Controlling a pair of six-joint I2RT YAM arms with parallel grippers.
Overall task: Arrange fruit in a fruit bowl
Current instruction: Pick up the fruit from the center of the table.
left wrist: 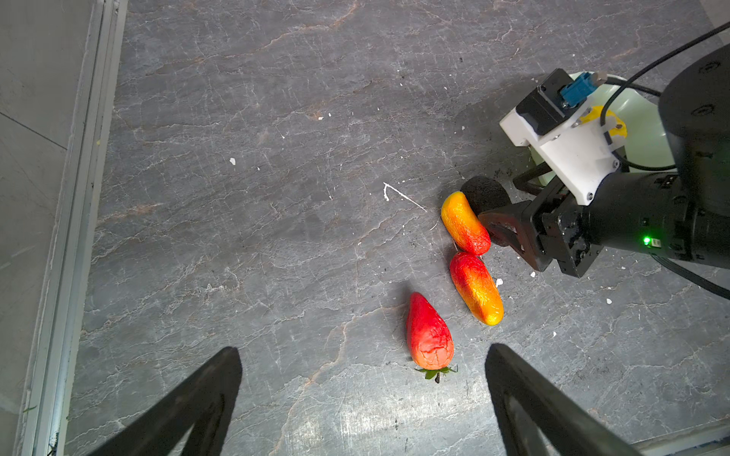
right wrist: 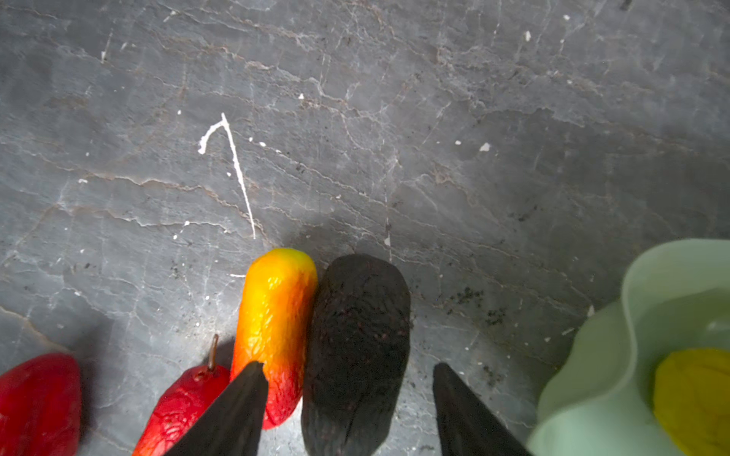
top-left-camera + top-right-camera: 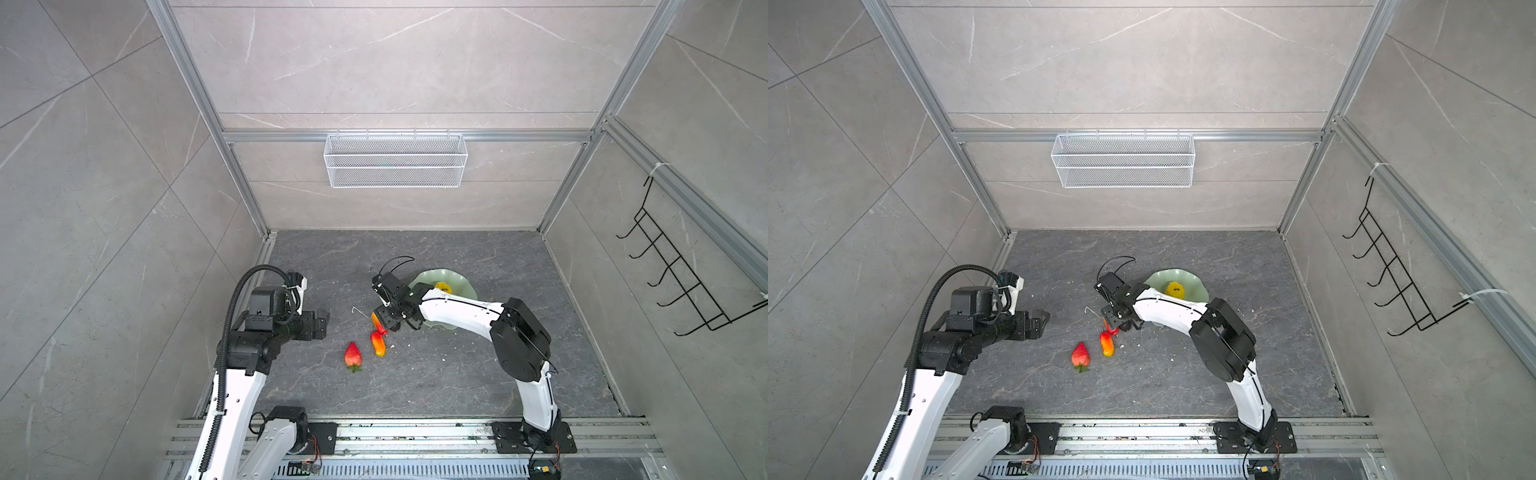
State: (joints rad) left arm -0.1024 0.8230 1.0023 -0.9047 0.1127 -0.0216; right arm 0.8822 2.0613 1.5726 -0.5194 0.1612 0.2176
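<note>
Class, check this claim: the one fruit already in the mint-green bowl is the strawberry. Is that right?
No: the one fruit already in the mint-green bowl is the knobbly yellow fruit; the strawberry lies on the table, as both top views show.

A white wire mesh basket hangs from the aluminium rail on the back wall. A black wire hook rack is fixed to the side wall. The dark grey marbled desk carries a thin hooked white mark, possibly a scratch, and scattered white flecks.
</note>
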